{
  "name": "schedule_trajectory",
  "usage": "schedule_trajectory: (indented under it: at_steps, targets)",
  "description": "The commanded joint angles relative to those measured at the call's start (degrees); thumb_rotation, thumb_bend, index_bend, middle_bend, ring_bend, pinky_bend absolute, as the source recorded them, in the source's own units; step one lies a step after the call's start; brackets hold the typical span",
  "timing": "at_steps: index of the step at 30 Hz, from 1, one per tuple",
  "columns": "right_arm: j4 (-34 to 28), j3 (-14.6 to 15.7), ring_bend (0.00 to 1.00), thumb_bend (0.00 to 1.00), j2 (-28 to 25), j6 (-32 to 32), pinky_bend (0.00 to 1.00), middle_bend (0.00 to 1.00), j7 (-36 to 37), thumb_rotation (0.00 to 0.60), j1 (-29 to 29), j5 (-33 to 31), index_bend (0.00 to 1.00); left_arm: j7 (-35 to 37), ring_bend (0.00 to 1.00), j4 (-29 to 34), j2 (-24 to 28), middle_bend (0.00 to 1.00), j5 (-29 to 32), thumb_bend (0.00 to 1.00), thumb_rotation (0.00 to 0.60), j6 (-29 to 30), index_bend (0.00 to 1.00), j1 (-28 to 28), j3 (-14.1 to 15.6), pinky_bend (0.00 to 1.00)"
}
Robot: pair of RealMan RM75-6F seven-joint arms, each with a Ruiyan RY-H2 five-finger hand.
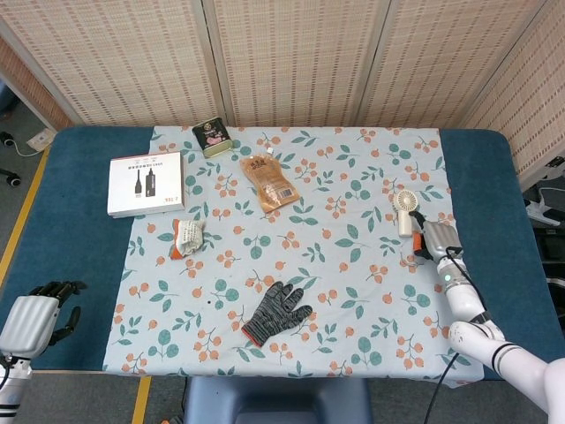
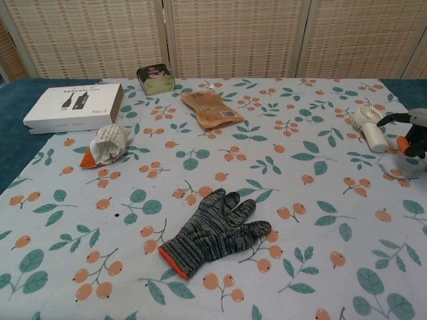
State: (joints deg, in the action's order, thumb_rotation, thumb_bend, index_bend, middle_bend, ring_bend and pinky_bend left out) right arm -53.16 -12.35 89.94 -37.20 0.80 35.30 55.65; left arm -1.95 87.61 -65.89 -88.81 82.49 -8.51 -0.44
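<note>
My right hand rests low at the right side of the floral cloth, just right of a small white handheld fan. In the chest view this hand sits at the frame's edge, one dark finger stretched toward the fan's handle, thumb and fingers apart, nothing gripped. Whether the finger touches the handle is unclear. My left hand rests low at the near left corner over the blue table edge, fingers loosely apart and holding nothing. It does not show in the chest view.
A grey knit glove lies near the front centre. A crumpled white and orange wrapper, a white box, a small tin and an orange pouch lie further back. The floral cloth covers the blue table.
</note>
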Motion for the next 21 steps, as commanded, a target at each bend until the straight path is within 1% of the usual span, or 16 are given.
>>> schedule_trajectory:
  at_steps: [1, 13, 21]
  targets:
    - [0.4, 0.0, 0.67, 0.69, 0.2, 0.2, 0.73, 0.84, 0.2, 0.6, 0.0, 0.1, 0.13, 0.0, 0.33, 0.0, 0.0, 0.39, 0.0, 0.49, 0.6, 0.0, 0.33, 0.0, 0.0, 0.46]
    - [1.5, -0.1, 0.67, 0.69, 0.9, 0.3, 0.73, 0.84, 1.8, 0.6, -0.1, 1.7, 0.13, 0.0, 0.33, 0.0, 0.1, 0.39, 0.0, 0.49, 0.6, 0.1, 0.33, 0.0, 0.0, 0.46]
    - [-1.8, -0.1, 0.67, 0.69, -1.0, -1.6, 0.73, 0.84, 1.4, 0.6, -0.5, 3.3, 0.13, -0.1, 0.33, -0.1, 0.0, 0.39, 0.0, 0.49, 0.6, 0.1, 0.33, 0.0, -0.1, 0.46]
